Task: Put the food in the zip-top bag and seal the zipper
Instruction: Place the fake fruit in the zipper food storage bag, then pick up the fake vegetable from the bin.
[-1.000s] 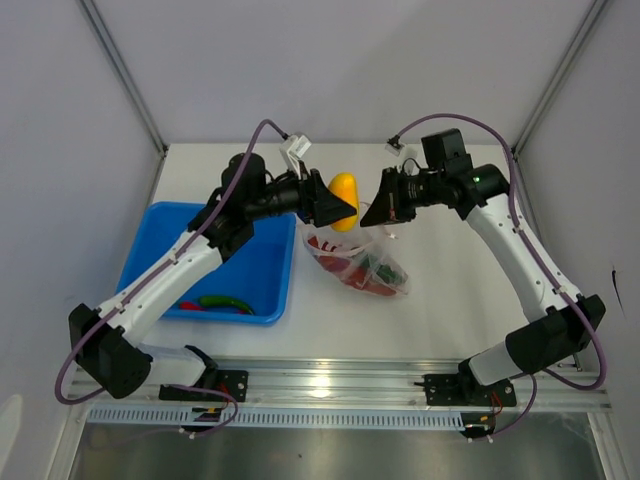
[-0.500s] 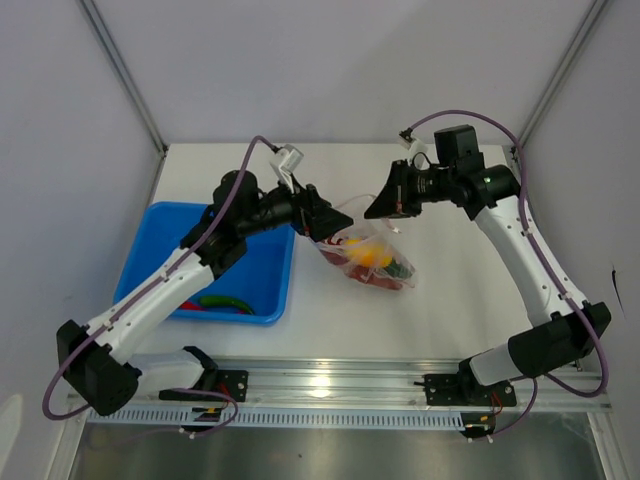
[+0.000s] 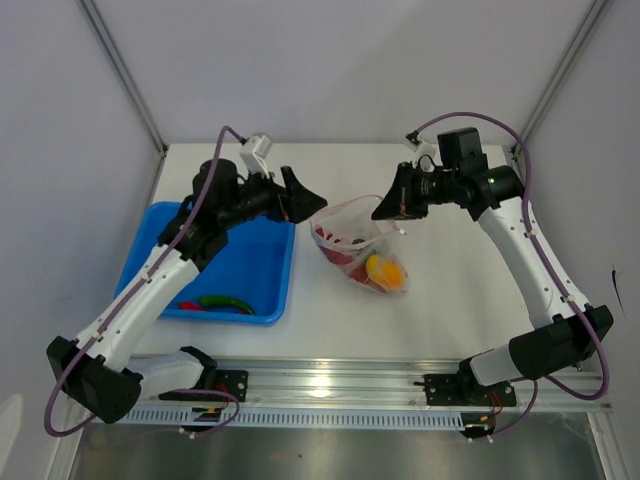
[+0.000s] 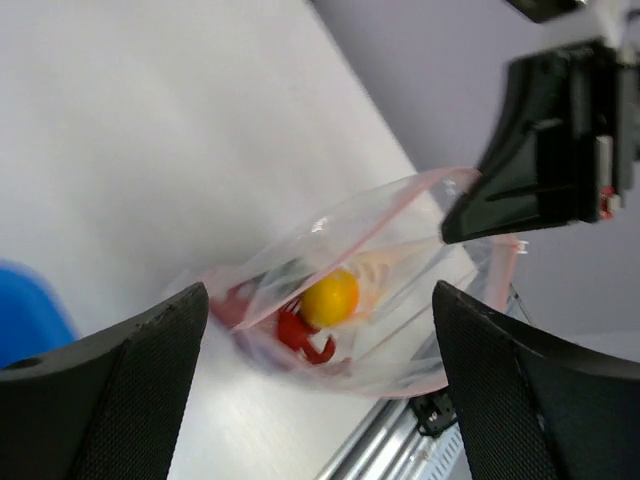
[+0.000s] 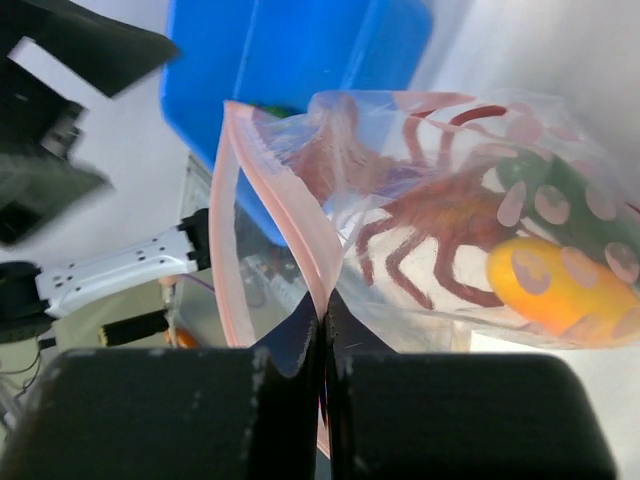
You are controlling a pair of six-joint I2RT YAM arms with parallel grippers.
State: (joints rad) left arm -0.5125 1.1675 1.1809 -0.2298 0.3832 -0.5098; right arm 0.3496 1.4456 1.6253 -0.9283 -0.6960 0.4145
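1. Right wrist view: the right fingers (image 5: 200, 420) are pressed together on the zipper (image 5: 280, 205), pinching it at one end of the mouth. The bag (image 5: 450, 200) hangs away from them with its mouth gaping.
2. The left fingers (image 4: 110, 400) are spread wide with nothing between them. They stand clear of the bag on its tray side and touch neither film nor food.
3. From above, the bag (image 3: 345, 235) sits mid-worktop between the two arms. Its mouth is lifted at the right fingers and its belly seems to rest on the worktop (image 3: 450, 310).
4. Inside the bag, the fruit (image 3: 385, 270) lies at the closed end, farthest from the pinch. A red crab-like piece with curved legs and a green piece (image 5: 560, 190) lie nearer the mouth.
5. The film looks thin, crinkly and limp, so it is probably light and slippery and likely to fold or slide out of a loose hold.
6. The zipper is the stiffest part of the bag and the sensible place to hold it. Sealing would likely need a second hold at the free end of the strip, then pressure run along it.
7. The food pieces look small, rigid and light. The round fruit could roll toward the mouth if the bag tips.
8. Left of the bag, the tray (image 3: 150, 300) holds a green pepper (image 3: 225, 300) and a red pepper (image 3: 190, 306), so filling looks unfinished.
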